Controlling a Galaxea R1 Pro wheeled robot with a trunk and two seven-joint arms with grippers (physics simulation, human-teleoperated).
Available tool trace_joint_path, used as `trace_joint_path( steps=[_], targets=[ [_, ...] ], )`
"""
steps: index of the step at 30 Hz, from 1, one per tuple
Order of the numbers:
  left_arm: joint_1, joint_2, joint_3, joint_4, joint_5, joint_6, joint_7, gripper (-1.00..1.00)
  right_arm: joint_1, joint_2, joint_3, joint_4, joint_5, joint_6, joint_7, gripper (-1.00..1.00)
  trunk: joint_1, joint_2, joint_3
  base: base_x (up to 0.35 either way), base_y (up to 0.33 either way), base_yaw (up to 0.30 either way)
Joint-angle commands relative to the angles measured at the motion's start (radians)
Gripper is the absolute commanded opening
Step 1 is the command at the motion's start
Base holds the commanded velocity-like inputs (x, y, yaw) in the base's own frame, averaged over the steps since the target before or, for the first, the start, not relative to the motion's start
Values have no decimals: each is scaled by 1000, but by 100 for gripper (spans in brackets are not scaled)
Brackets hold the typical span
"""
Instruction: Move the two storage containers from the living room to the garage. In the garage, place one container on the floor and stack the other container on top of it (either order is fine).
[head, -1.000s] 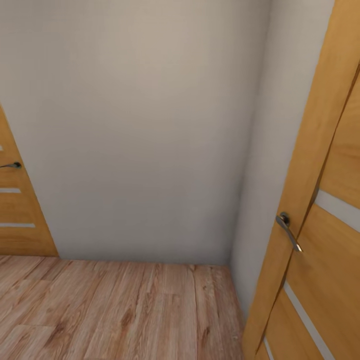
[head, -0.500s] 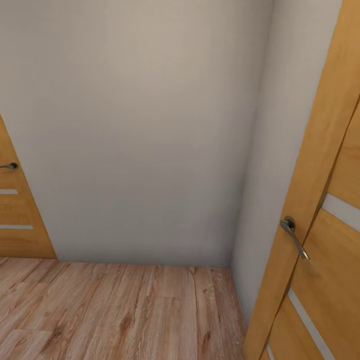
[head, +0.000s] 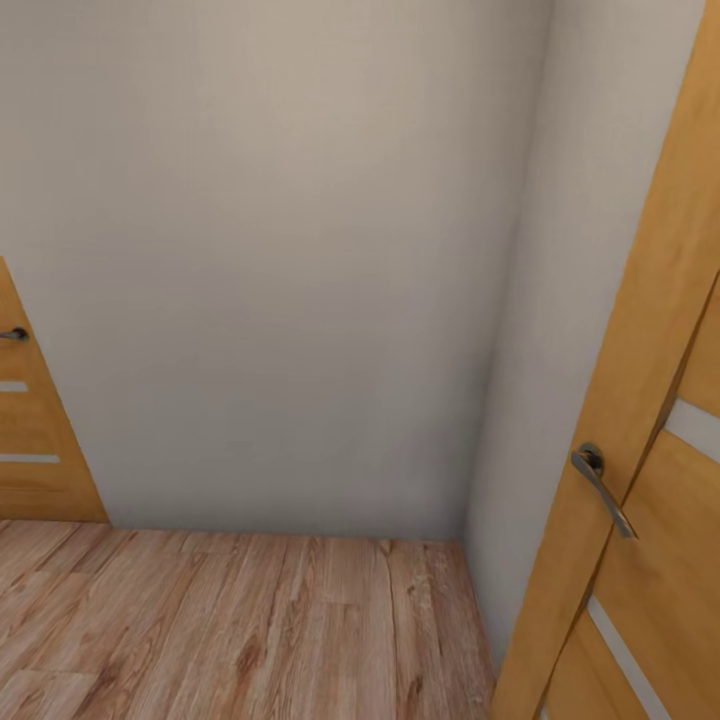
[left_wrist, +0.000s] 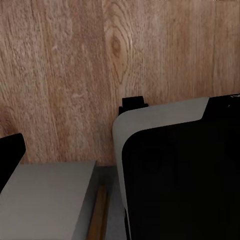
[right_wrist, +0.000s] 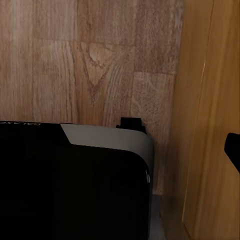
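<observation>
Matt wall (head: 270, 250); grained wood-plank floor (head: 250, 630); metal handle (head: 603, 488).

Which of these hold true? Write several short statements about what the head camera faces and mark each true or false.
1. A plain pale-grey wall stands ahead. True.
2. The floor is dark concrete. False: it is light wood-plank floor.
3. The orange-brown wooden door at right carries a curved metal lever handle. True.
4. An orange-red tub sits in the corner. False: bare planks meet the wall there.
</observation>
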Motion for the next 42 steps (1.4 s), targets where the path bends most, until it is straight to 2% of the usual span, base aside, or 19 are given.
trace_joint_path(
  steps=[1, 36, 42],
  targets=[
    [0, 0, -1, -1, -10, 0, -2, 100, -1, 0, 0, 1, 1, -3, 3, 100, 0, -1, -1, 26, 0, 0],
    [0, 1, -1, -1, -10, 0, -2, 100, -1, 0, 0, 1, 1, -3, 3, 100, 0, -1, -1, 49, 0, 0],
    [0, 0, -1, -1, -10, 0, -2, 100, -1, 0, 0, 1, 1, -3, 3, 100, 0, -1, -1, 1, 0, 122]
  ],
)
